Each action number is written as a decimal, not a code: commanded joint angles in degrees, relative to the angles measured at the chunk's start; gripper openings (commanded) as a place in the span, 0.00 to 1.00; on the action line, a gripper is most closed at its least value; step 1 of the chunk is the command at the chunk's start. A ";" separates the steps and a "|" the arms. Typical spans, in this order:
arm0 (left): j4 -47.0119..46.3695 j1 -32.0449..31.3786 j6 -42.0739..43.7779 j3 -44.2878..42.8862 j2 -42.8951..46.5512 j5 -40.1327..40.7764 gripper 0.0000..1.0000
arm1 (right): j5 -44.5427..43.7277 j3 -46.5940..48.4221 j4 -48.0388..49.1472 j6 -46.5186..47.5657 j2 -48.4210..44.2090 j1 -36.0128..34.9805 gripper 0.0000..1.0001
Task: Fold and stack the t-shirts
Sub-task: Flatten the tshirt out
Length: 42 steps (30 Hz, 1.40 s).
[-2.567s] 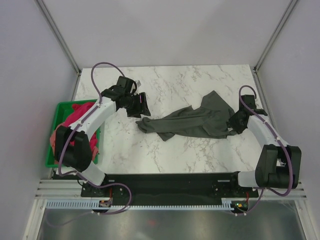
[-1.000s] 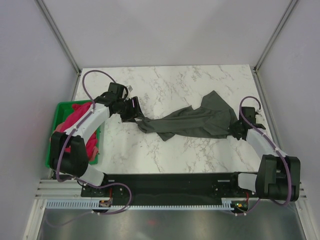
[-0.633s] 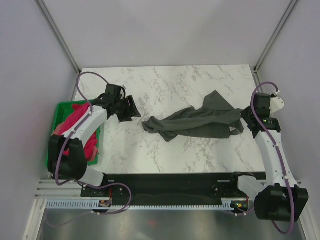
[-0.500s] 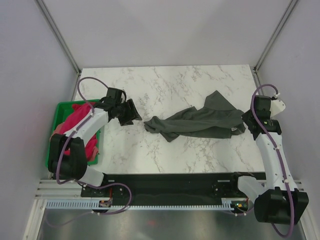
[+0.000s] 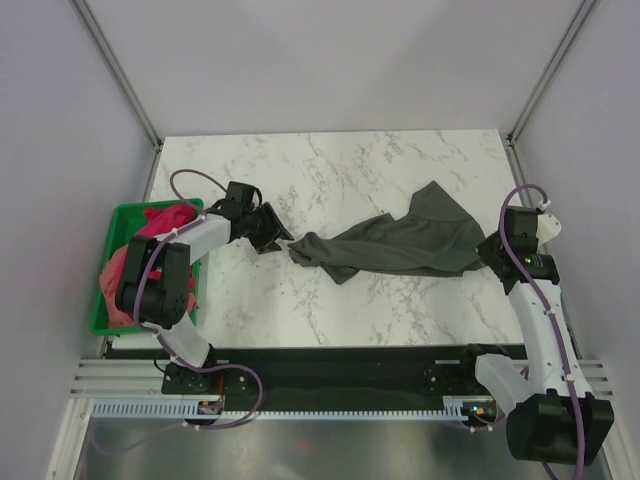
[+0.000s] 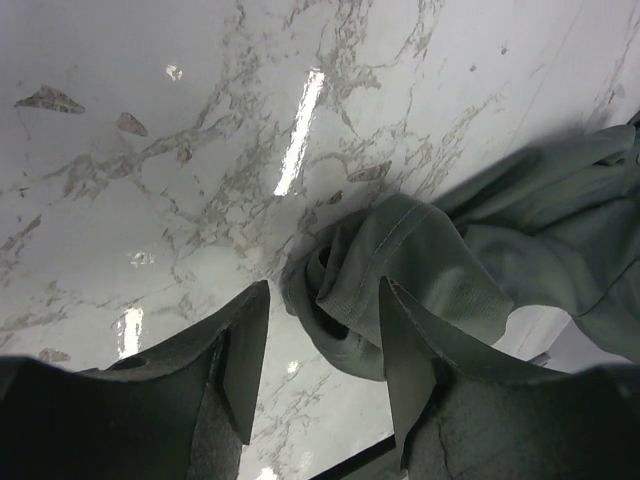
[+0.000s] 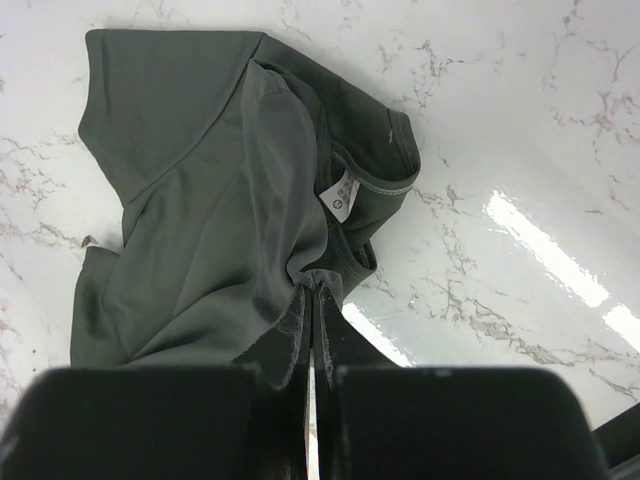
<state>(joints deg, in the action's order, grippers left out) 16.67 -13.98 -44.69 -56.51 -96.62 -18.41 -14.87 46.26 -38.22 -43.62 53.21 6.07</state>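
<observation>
Marble table (image 7: pixel 520 120); grey t-shirt (image 7: pixel 200 200) pinched in right hand (image 7: pixel 312 292).

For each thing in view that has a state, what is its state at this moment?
Grey t-shirt: unfolded, crumpled, stretched across the table.
Pink t-shirts: unfolded, bunched in the green bin.
Left gripper: open, fingers either side of the grey t-shirt's rolled end.
Right gripper: shut on the grey t-shirt's edge.

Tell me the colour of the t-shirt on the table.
The t-shirt is dark charcoal grey, clearest in the right wrist view.
</observation>
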 commanded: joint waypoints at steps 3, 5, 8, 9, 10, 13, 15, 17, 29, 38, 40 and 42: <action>-6.03 -0.52 -5.58 -1.23 -2.61 -1.97 0.53 | 2.04 -0.03 2.44 -0.06 -1.27 0.17 0.00; -7.08 -0.79 -6.20 -1.23 -3.13 -1.80 0.52 | 2.39 -0.20 2.80 0.11 -1.36 0.17 0.00; -7.53 -0.96 -6.55 -1.58 -3.31 -1.89 0.48 | 2.48 -0.64 2.97 0.02 -1.27 0.17 0.00; -7.53 -1.14 -6.64 -1.67 -3.23 -1.98 0.47 | 2.39 -0.73 3.15 0.20 -1.18 0.17 0.00; -7.61 -1.31 -6.73 -1.59 -3.05 -2.06 0.47 | 2.39 -0.82 3.06 0.20 -1.27 0.17 0.00; -7.70 -1.58 -6.99 -1.32 -2.44 -1.71 0.44 | 2.48 -1.08 3.32 0.02 -1.18 0.17 0.00; -7.88 -1.75 -6.99 -1.50 -2.35 -1.97 0.42 | 2.57 -1.52 3.41 -0.07 -1.18 0.17 0.00; -7.88 -1.84 -7.08 -1.50 -2.26 -2.33 0.41 | 2.57 -1.70 3.41 0.11 -1.18 0.17 0.00; -7.79 -2.55 -6.73 -0.97 2.13 -1.72 0.02 | 2.83 -1.27 4.20 0.02 -0.92 0.17 0.00; 2.28 -1.67 -4.11 -19.84 12.24 2.50 0.02 | 4.67 23.73 6.31 -0.50 8.22 0.17 0.00; 5.99 -1.67 -2.61 -27.93 14.69 6.53 0.02 | 4.68 28.86 6.05 -0.77 9.80 0.17 0.00; 10.48 -1.67 -1.02 -33.56 16.89 10.75 0.02 | 4.50 35.11 6.05 -0.86 9.55 0.17 0.00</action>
<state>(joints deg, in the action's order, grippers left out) 20.95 -16.10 -49.58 -82.26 -86.13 -14.57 -10.37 73.23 -34.98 -43.79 63.88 6.11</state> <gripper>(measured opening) 0.034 0.011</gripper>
